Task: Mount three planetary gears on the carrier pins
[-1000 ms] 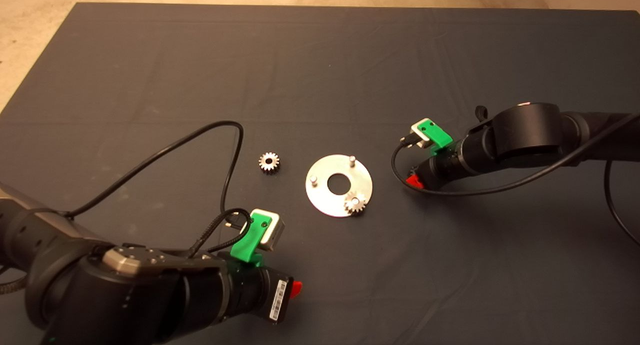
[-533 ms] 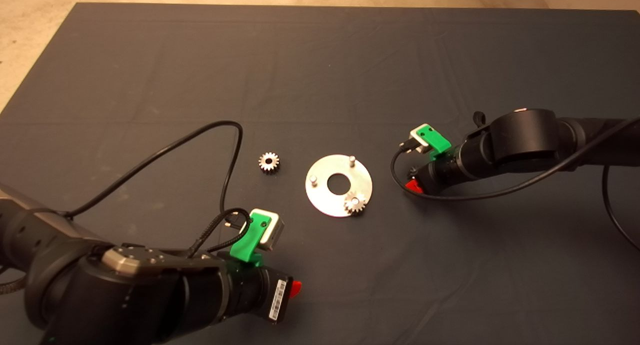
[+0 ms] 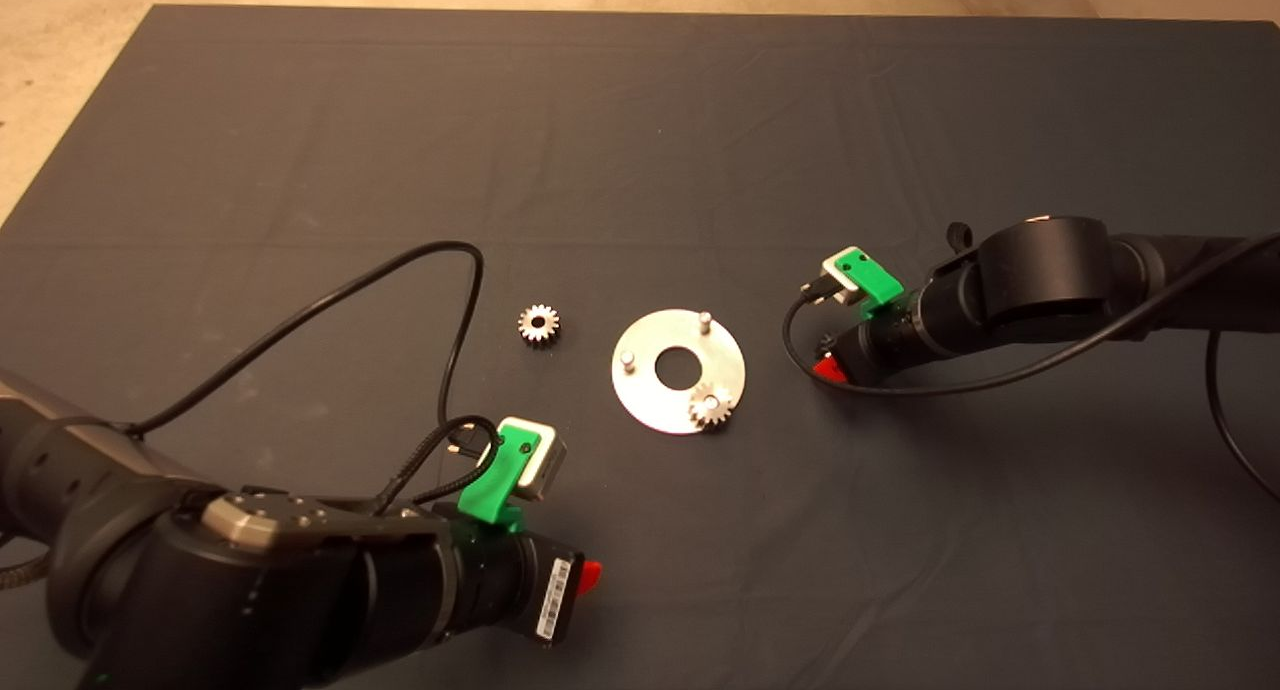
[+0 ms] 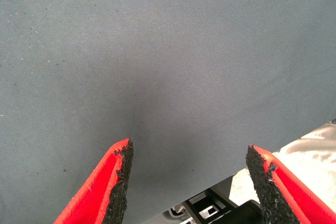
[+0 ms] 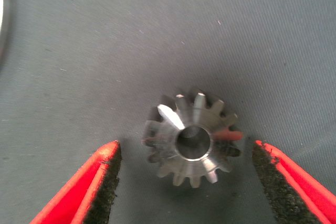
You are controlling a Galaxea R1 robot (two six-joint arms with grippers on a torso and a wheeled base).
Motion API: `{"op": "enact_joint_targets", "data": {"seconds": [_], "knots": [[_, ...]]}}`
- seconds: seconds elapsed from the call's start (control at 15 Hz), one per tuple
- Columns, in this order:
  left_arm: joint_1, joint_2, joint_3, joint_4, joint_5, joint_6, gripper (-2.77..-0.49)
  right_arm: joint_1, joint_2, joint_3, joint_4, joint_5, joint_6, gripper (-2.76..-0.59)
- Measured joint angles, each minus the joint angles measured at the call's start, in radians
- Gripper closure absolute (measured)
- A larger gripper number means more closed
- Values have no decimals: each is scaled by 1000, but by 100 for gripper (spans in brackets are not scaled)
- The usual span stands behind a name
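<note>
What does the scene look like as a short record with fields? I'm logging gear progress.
carrier plate: flat on mat, three pins
mounted gear: on near pin
bare pins: two
loose gear: on mat, left of plate
third gear: on mat between right tool fingers, ungripped
left tool: open over bare mat

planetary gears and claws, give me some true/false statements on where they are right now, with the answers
1. One planetary gear sits on a pin of the carrier plate. True.
2. All three carrier pins carry gears. False: two pins stand bare.
3. The right claw is shut on a gear. False: it is open, with a gear lying flat on the mat between its fingers, untouched.
4. A loose gear lies on the mat, left of the plate in the head view. True.
5. The left claw holds a gear. False: it is open over bare mat.
</note>
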Motion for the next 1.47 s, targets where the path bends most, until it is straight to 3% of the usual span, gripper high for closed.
{"op": "enact_joint_targets", "data": {"seconds": [0.13,0.6,0.73,1.47], "knots": [[0,0,0,0,0,0,-149,-2,0,-8,0,0,-3,-170],[0,0,0,0,0,0,-149,-2,0,-11,0,1,-3,-127],[0,0,0,0,0,0,-149,-2,1,-15,0,10,-4,-112],[0,0,0,0,0,0,-149,-2,0,-16,1,10,-4,-99]]}}
